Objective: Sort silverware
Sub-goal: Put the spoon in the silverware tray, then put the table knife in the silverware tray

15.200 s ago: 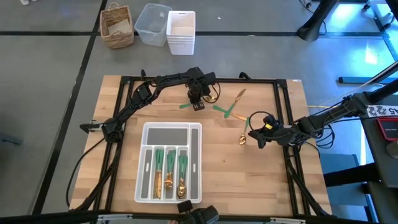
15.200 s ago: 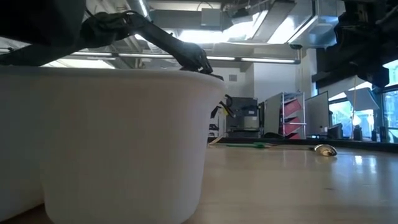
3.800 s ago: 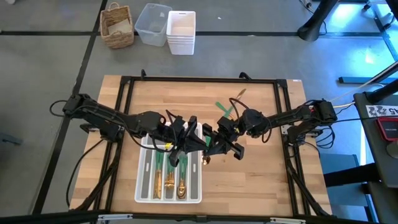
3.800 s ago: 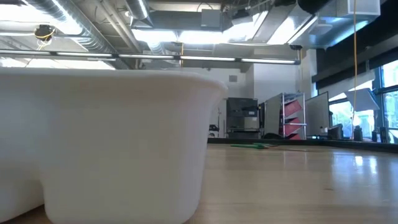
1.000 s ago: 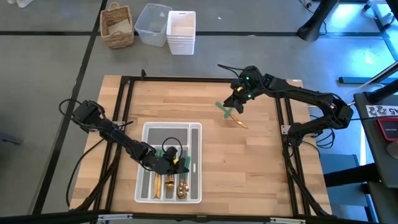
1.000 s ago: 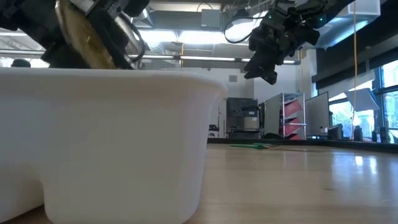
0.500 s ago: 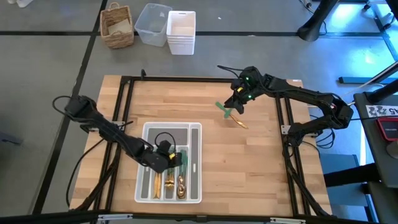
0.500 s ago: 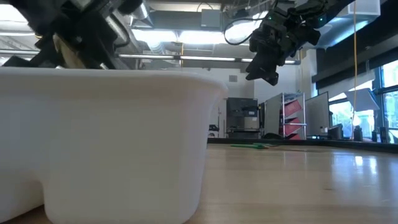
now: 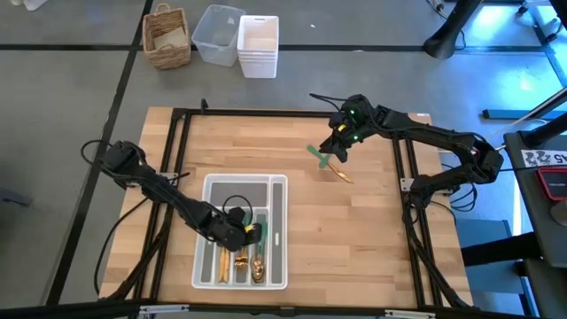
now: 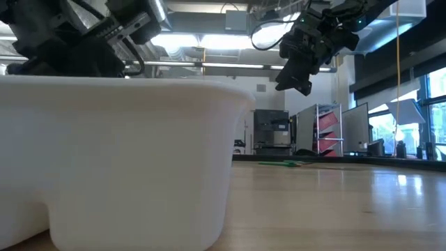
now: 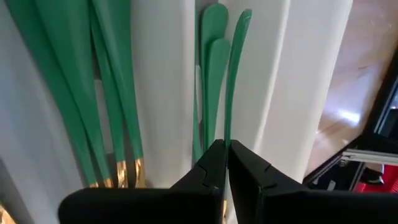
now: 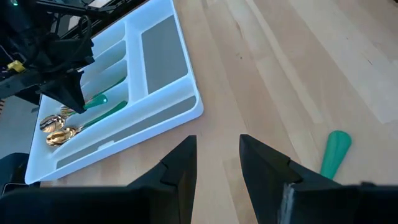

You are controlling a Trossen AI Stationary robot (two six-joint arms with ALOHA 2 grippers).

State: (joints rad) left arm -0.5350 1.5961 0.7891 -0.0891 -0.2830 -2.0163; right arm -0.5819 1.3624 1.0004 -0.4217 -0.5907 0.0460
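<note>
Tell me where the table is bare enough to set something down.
Bare wood lies right of the tray, below the loose cutlery, and along the far edge left of the right gripper. The tray's wide compartment is empty. Crowded: the slots under the left gripper.

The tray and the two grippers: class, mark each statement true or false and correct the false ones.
1. The left gripper is over the white tray. True.
2. The right gripper is over the tray. False: it is above the bare wood, near a piece of silverware on the table.
3. The tray holds no silverware. False: green-handled pieces lie in it.
4. The right gripper's fingers stand apart. True.
</note>
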